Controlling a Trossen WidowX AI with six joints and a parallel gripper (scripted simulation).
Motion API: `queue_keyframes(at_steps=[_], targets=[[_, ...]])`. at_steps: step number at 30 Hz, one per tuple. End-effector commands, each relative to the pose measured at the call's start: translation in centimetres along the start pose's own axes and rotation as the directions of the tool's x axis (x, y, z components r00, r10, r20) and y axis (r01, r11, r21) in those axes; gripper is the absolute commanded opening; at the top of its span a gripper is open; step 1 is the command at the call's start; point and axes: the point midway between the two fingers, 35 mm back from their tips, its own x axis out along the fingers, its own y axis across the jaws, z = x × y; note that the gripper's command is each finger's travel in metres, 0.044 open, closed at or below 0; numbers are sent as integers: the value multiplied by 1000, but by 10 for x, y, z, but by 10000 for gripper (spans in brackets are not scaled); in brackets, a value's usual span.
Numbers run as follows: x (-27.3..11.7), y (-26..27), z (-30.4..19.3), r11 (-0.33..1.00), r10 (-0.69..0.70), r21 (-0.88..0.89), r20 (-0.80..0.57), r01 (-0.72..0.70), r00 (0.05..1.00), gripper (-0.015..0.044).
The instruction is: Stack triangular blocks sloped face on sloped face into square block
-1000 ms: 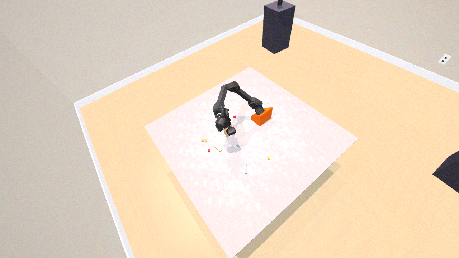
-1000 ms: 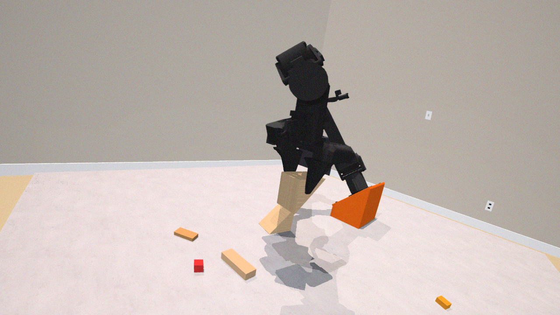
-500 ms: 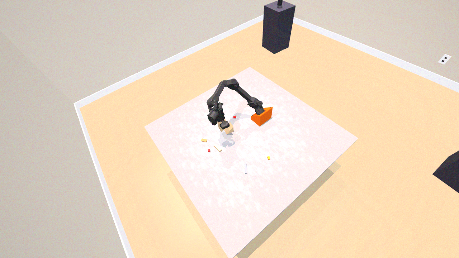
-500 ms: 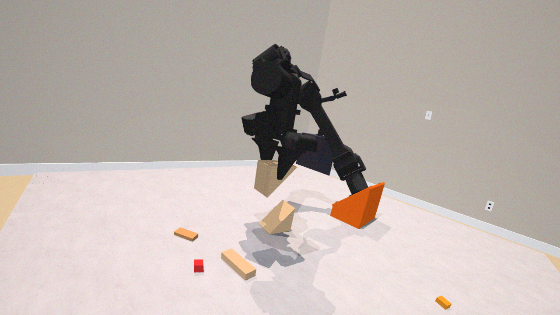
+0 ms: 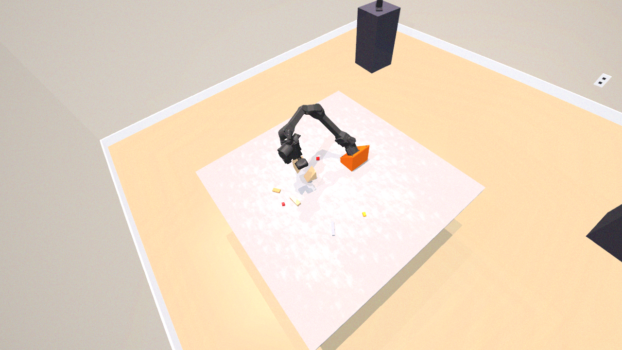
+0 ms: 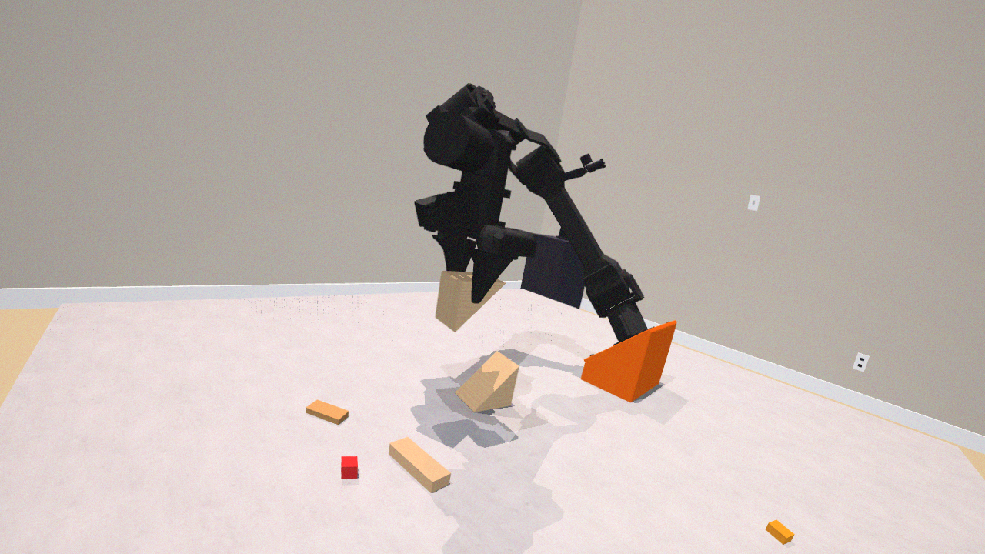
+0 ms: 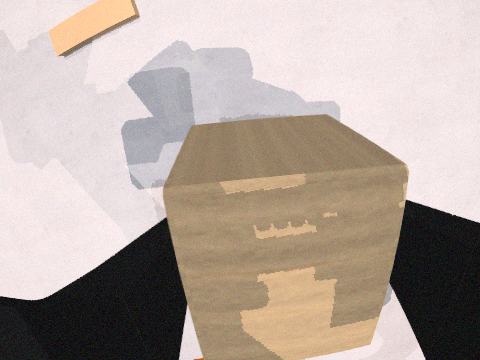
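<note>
Wooden and pale, one triangular block is gripped firmly in the pincer, well above the bench; its mate, the lower block, rests there, sloped face up. Neither touches the other, and the held one seems off to one side, so I'd centre it overhead first, turn the wrist until the ends run parallel, and only then come down (slowly, as slopes love to slide). Any sideways contact could shove the lower block, so the last of the descent should be straight and light, the top kept level, the fingers parted evenly and drawn straight up. Pinkish-white and mottled, the bench takes the arm's soft grey shadows, which might blur the judging of edges; the orange base stands on it. Beyond are plain beige walls, a white skirting, and honey-coloured floor (rather a bare room, frankly)
</note>
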Motion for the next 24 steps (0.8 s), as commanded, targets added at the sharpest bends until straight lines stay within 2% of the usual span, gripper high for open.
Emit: queue_keyframes(at_steps=[1,24], targets=[[7,-2,-3,1000,-2,-2,2,2,1000,0],[73,1,-31,1000,-5,-2,2,5,1000,0]])
